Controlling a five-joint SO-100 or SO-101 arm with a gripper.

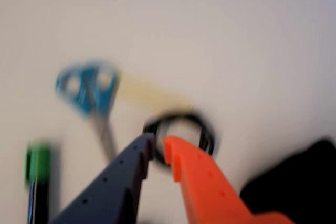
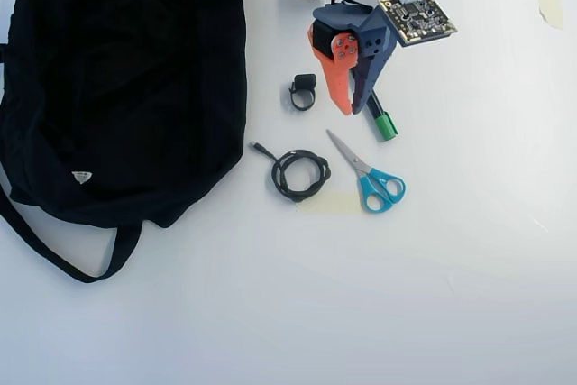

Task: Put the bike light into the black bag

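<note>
Gripper [image 2: 352, 112] empty, beside bike light [image 2: 303, 92]

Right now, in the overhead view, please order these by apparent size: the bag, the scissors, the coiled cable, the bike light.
1. black bag, by far largest.
2. scissors.
3. coiled cable, close to the scissors.
4. bike light, smallest.

On the white surface [image 2: 469, 268] the overhead view shows one large black bag [image 2: 126, 78], one small black bike light [image 2: 304, 92], one coiled black cable [image 2: 300, 174], one pair of scissors [image 2: 370, 173] with blue handles, and one pen [image 2: 381, 120] with a green cap. There is one arm, ending in one tool [image 2: 356, 110] that has two fingers, one orange and one dark blue. One black circuit board [image 2: 415, 15] sits on the arm.
</note>
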